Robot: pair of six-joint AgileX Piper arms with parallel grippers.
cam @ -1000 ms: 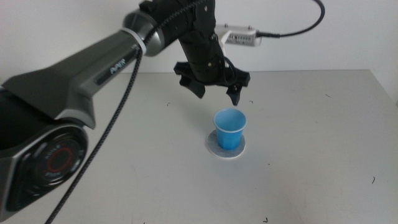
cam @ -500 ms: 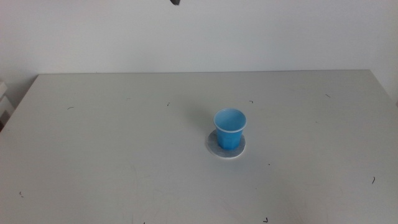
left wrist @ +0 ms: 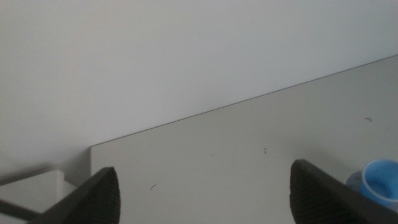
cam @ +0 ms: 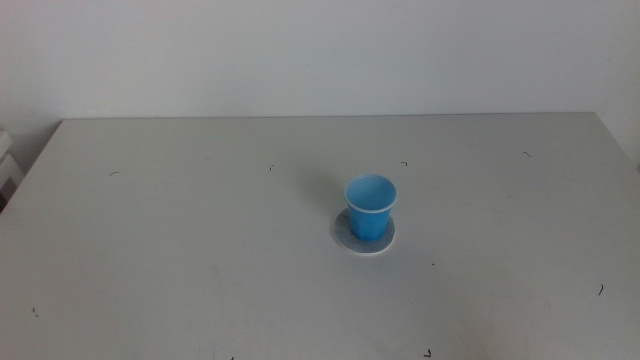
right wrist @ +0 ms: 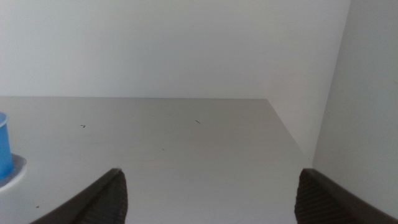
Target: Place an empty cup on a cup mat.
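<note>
On the cup mat (cam: pixel 362 232) near desk (cam: pixel 180 250) centre, cup (cam: pixel 370 206) stands upright, slightly off-centre but fully supported. Left tool (left wrist: pixel 202 196) and right tool (right wrist: pixel 208 196) both spread apart, empty, well clear; placement looks done, so park both arms wide

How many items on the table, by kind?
Blue cup: 1, standing upright on the mat
Grey cup mat: 1
Total: 2

Left gripper and right gripper: both open, holding nothing, out of the middle view.
</note>
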